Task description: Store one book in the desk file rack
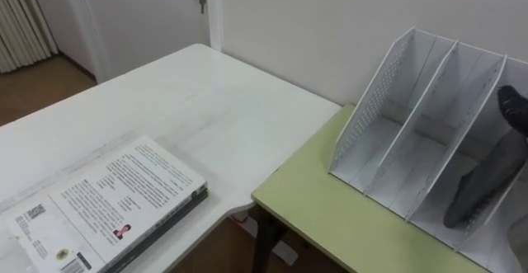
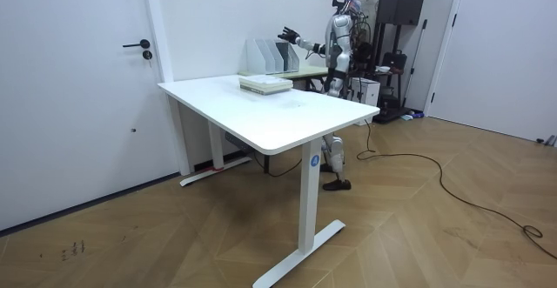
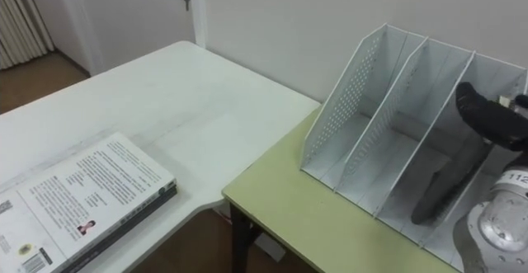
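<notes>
Since the book (image 1: 107, 207) lies flat, back cover up, on the white table (image 1: 206, 100) close to the edge on my side, and well apart from the file rack (image 1: 429, 124), I judge the storing not yet begun. Nothing has hold of it. A darker edge shows under it, maybe a second volume; cannot tell. Flat and near the rim looks to me a fair pose for a pick, since fingers could slide it out over the edge. That is a guess only.

Rack stands upright on the green desk (image 1: 330, 215), just beside the white table's corner. Its perforated end wall faces the book side. Slots open up and toward me, and the ones I can see into are empty, so a book could drop in on edge from above.

My right hand (image 1: 487, 182) is up at the rack, by the third slot from the perforated wall; inside it or just in front, cannot tell. Fingers are long and straight, thumb spread apart above them, grasping nothing. I read it as a reach at the target end with no load.

In the room view the robot stands at the green desk on the far side of the tables, that arm stretched toward the rack.

Risk as I judge it: the dividers are thin and the rack looks light, so a knock could shift it.
</notes>
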`<state>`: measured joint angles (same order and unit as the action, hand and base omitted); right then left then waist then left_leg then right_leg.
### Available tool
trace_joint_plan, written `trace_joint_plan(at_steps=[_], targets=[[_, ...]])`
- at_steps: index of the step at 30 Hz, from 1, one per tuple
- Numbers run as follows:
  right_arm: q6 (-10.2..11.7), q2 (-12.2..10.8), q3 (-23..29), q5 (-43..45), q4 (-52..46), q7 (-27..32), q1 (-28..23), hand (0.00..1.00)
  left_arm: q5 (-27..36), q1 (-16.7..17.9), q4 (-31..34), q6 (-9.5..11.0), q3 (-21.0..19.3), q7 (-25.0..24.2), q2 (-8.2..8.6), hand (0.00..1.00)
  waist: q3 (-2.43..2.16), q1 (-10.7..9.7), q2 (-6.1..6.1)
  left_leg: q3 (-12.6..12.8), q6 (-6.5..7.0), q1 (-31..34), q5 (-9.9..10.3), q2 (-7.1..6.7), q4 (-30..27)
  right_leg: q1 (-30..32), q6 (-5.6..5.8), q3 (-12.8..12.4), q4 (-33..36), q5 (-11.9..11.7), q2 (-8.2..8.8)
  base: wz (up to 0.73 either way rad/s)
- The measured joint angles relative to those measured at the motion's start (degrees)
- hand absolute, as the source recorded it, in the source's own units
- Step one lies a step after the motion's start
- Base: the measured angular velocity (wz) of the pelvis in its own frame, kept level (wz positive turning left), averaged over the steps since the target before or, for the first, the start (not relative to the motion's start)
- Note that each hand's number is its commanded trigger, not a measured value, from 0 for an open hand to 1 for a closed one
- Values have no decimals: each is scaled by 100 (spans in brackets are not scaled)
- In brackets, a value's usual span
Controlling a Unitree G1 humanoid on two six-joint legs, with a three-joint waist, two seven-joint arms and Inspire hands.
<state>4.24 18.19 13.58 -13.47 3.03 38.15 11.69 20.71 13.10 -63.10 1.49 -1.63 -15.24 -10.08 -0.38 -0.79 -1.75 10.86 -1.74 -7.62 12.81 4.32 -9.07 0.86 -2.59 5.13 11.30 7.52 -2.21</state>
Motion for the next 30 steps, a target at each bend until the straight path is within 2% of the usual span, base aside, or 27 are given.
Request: trace_joint_plan(at_steps=[6,12,14,16,18,20,21,23,25,27,30], targets=[[5,1,-2,-179,-705,-183,-98,0,-1,20,-2,11,-20,-7,15,0,-19,21,30,4,0,-13,0,4,0,-17,0,5,-28,-2,-6,-1],[14,1,-181,-701,-1448,-1039,-361,0,-7,6,-47,66,-30,-10,23,0,-5,-4,21,20,0,-1,0,6,17,25,0,-22,1,-2,-10,-2],[15,2,-275,-946,-1859,-1534,-495,0,-1,-13,-135,116,-53,-58,22,0,7,5,16,19,0,-24,0,7,31,18,-1,-27,17,-2,-14,0],[14,4,-390,-1232,-2039,-2019,-502,0,6,-12,-154,153,-50,-99,-1,0,40,-26,8,22,0,-25,0,8,36,25,0,-31,34,-2,-12,0],[11,5,-477,-1511,-2080,-2571,-500,0,2,9,-113,161,-44,-132,-14,0,48,-30,-2,81,0,-11,0,7,40,22,0,-41,36,-2,-7,0],[-99,4,-641,-1846,-2110,-3274,-505,0,2,11,-115,162,-51,-167,-16,0,52,-29,-13,161,0,-14,1,7,41,31,7,-45,38,-6,-1,0],[-146,4,-677,-1914,-2141,-3442,-507,0,2,11,-118,162,-50,-177,-16,0,53,-27,-11,162,0,-11,1,7,41,38,9,-45,40,-8,-1,5],[-279,9,-791,-2187,-2317,-4146,-502,0,4,11,-110,159,-49,-220,-32,0,51,-4,-5,151,0,24,1,8,41,74,16,-43,42,-17,-2,7],[-318,15,-876,-2261,-2411,-4676,-502,0,-2,-8,-108,138,-43,-352,-73,0,49,24,-9,140,0,48,1,11,41,85,14,-38,38,-22,1,7],[-366,65,-987,-2221,-2456,-5219,-487,0,0,-44,-105,107,-23,-447,-106,0,14,96,-24,138,0,112,1,13,27,151,8,-36,59,-27,9,-1],[-594,183,-1393,-2148,-2462,-6012,-484,0,-1,-130,-103,-25,19,-526,-157,0,-2,221,-55,146,0,117,1,27,31,169,-10,-2,56,-44,10,-5]])
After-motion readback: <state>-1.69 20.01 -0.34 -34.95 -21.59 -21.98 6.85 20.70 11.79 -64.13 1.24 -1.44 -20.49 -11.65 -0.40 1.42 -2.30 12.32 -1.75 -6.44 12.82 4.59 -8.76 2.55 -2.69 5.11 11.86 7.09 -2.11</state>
